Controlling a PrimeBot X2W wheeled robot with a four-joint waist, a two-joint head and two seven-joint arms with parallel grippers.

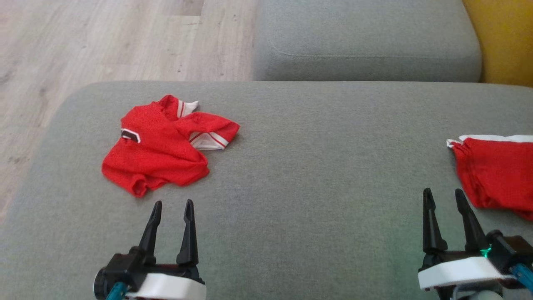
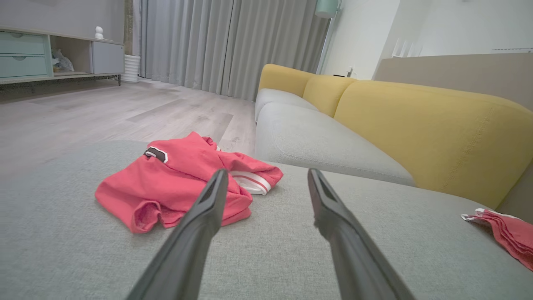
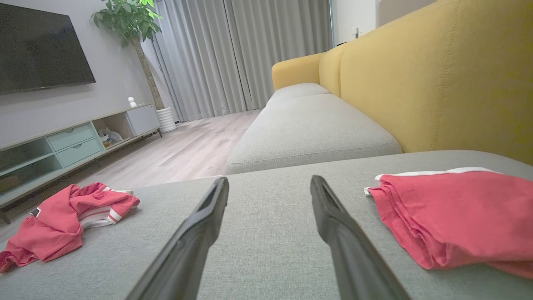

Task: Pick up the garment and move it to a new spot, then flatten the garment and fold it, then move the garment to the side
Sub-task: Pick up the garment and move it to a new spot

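Grey sofa seat (image 1: 300, 183): crumpled shirt (image 1: 160, 146) at ten o'clock, folded shirt (image 1: 495, 171) at three; left gripper (image 1: 173, 203) and right gripper (image 1: 442, 191) gape, empty.

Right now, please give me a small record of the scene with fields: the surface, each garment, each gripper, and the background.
surface: grey sofa cushion
crumpled red garment: bunched, white trim showing, lying ahead of the left gripper, untouched
second red garment: looks folded, white edge, at the right border, close beside the right gripper
left gripper: open, empty
right gripper: open, empty
background: yellow backrest, wooden floor
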